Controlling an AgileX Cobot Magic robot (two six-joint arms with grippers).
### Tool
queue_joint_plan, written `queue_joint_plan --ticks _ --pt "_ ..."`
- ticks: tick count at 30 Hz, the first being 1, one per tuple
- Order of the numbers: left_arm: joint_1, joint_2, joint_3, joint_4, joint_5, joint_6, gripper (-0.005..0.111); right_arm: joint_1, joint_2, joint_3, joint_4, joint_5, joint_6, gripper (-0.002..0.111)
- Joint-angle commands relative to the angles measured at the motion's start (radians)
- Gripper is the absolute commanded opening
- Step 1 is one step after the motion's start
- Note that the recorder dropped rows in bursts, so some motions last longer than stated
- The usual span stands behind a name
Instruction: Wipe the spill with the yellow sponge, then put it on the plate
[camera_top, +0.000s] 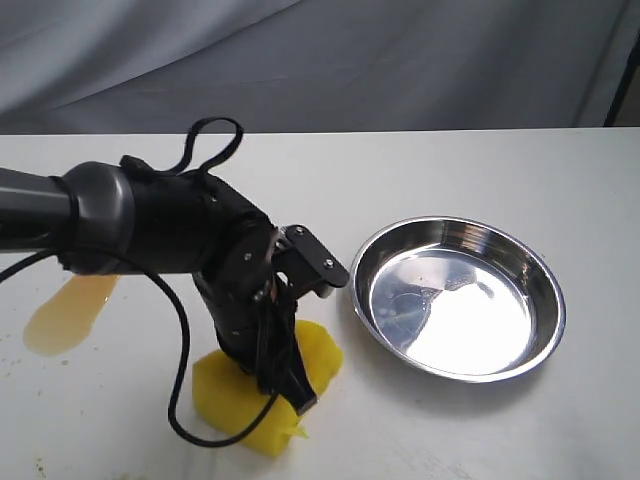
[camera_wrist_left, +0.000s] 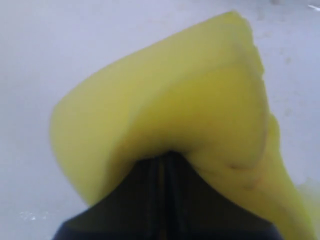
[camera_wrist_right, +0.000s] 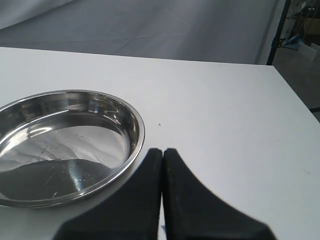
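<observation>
The yellow sponge lies bent on the white table near the front, pinched by my left gripper, which is shut on it. In the left wrist view the sponge bulges round the dark closed jaws of that gripper. The amber spill sits on the table at the left, beyond the arm. The shiny steel plate rests at the right, empty; its rim also shows in the right wrist view. My right gripper is shut on nothing beside the plate and is out of the exterior view.
A black cable loops from the left arm down past the sponge. Grey cloth hangs behind the table. The table's right edge drops off, with a dark stand leg beyond it. Small specks dot the table at the front left.
</observation>
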Motion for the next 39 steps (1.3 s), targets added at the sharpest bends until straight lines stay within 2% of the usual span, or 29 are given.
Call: queue_joint_plan --ticks 1,6,13,27,30,35,39 --pt "-0.111 0.03 0.029 -0.139 0.016 0.009 0.0 -0.007 -0.004 0.002 0.004 -0.004 0.004 0.0" --pt "-0.174 0.03 0.029 -0.139 0.029 0.009 0.0 -0.007 -0.004 0.002 0.004 -0.004 0.004 0.0" --pt "-0.187 0.027 0.044 -0.14 0.136 -0.031 0.0 -0.007 -0.004 0.002 0.004 -0.004 0.004 0.0" --pt "-0.187 0.01 0.313 -0.124 0.077 -0.204 0.0 -0.007 -0.004 0.002 0.004 -0.004 0.004 0.0" --pt "-0.187 -0.054 0.369 -0.093 0.085 -0.249 0.0 -0.007 -0.004 0.002 0.004 -0.004 0.004 0.0" --pt "-0.182 -0.214 0.461 0.045 0.102 -0.407 0.0 -0.007 -0.004 0.002 0.004 -0.004 0.004 0.0" --pt "-0.182 -0.342 0.485 0.109 0.178 -0.457 0.0 -0.007 -0.004 0.002 0.004 -0.004 0.004 0.0"
